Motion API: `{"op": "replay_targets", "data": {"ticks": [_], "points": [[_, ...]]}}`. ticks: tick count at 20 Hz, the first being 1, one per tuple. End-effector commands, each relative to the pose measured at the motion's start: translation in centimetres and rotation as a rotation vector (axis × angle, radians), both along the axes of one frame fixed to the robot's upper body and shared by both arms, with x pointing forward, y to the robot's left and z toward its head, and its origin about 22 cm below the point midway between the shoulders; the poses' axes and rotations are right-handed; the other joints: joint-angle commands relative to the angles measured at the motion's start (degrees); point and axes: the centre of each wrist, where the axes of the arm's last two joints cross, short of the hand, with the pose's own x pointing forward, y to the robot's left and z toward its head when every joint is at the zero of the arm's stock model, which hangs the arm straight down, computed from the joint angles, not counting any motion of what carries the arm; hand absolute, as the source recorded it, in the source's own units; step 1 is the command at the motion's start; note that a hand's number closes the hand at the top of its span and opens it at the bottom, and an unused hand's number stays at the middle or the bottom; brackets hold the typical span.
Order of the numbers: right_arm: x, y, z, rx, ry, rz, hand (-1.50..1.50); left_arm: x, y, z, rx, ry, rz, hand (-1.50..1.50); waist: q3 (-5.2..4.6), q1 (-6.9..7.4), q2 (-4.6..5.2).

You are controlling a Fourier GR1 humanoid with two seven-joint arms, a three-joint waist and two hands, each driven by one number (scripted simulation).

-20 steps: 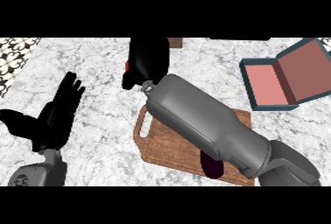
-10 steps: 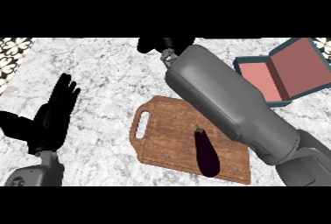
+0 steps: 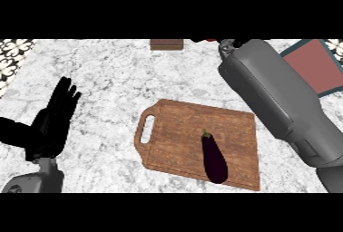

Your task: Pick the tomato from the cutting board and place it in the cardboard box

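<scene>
Tomato (image 3: 212, 40): we only get a red sliver at the marble table's (image 3: 114, 68) far edge, right by the right robot hand (image 3: 199, 40), so which way it points and whether it's gripped, we can't tell. Left robot hand (image 3: 53, 122) rests spread, near-left. Cardboard box (image 3: 315, 68) sits far-right. An eggplant (image 3: 214, 156) lies on the cutting board (image 3: 174, 136), stem toward the far edge.

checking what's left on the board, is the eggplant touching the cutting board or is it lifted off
Touching. The head view shows the eggplant lying flat on the cutting board, with wood visible all round it and no hand near it.
</scene>
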Motion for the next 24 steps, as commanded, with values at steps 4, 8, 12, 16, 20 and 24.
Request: {"op": "replay_targets", "data": {"ticks": [4, 8, 12, 16, 20, 24], "points": [[2.2, -7.3, -1.4, -0.084, 0.018, -0.153, 1.50, -0.4, -0.1, -0.6, 0.015, -0.007, -0.001, 0.00, 0.00, 0.63, 0.27], [3.3, -10.0, -2.4, -0.129, 0.074, -0.170, 1.50, -0.4, -0.7, 0.0, 0.009, -0.021, -0.021, 0.00, 0.00, 1.21, 0.40], [3.2, -13.1, -6.0, -0.149, 0.162, -0.171, 1.50, -0.3, -1.7, 0.7, -0.005, -0.007, -0.006, 0.00, 0.03, 1.31, 0.45], [3.1, -16.1, -8.1, -0.224, 0.504, -0.218, 1.50, -0.5, -1.5, 0.5, -0.008, -0.011, -0.027, 0.00, -0.01, 1.41, 0.51], [3.3, -17.1, -10.1, -0.132, 0.639, -0.219, -1.50, 1.1, -2.1, 1.7, 0.023, -0.031, -0.038, 0.00, 0.05, 1.69, 0.85], [2.6, -20.9, -10.5, -0.073, 0.433, -0.183, -1.50, -0.9, -3.0, -0.2, -0.008, -0.012, -0.027, 0.00, 0.09, 1.88, 0.74]]}}
